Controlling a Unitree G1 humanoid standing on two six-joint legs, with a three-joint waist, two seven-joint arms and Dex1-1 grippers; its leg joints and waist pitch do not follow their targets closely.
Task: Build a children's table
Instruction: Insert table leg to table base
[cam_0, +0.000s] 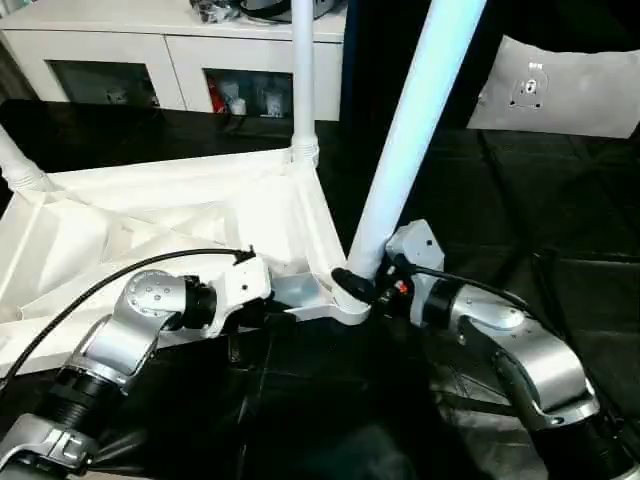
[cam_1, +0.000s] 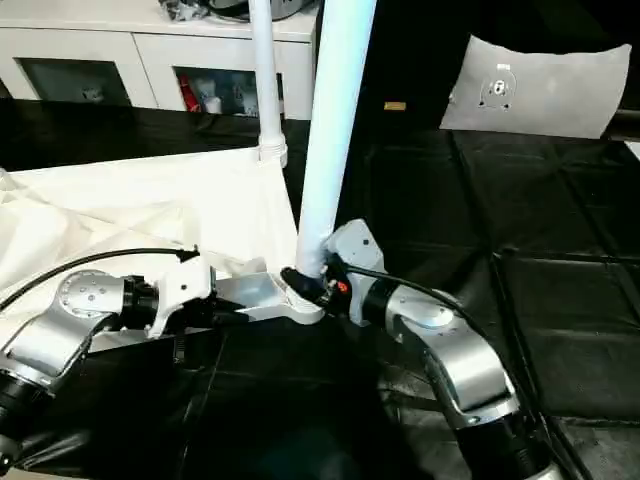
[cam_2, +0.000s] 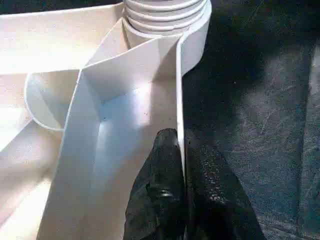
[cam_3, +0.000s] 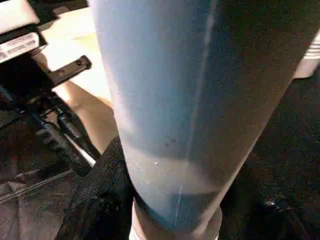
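The white tabletop (cam_0: 180, 215) lies upside down on black sheeting, its ribbed underside facing up. One white leg (cam_0: 302, 80) stands upright in the far right corner socket, and another leg (cam_0: 15, 160) rises at the left edge. A third leg (cam_0: 410, 130) stands tilted at the near right corner socket (cam_0: 340, 305). My right gripper (cam_0: 358, 285) is shut on this leg's lower end, a black finger (cam_3: 100, 195) pressed to it. My left gripper (cam_2: 181, 150) is shut on the tabletop's thin rim wall (cam_2: 179, 90), close to that same corner.
A white cabinet (cam_0: 150, 60) with glass doors stands along the back. A pale grey panel (cam_0: 560, 90) lies on the black sheeting (cam_0: 560, 220) at the back right. A black cable (cam_0: 120, 275) runs over my left forearm.
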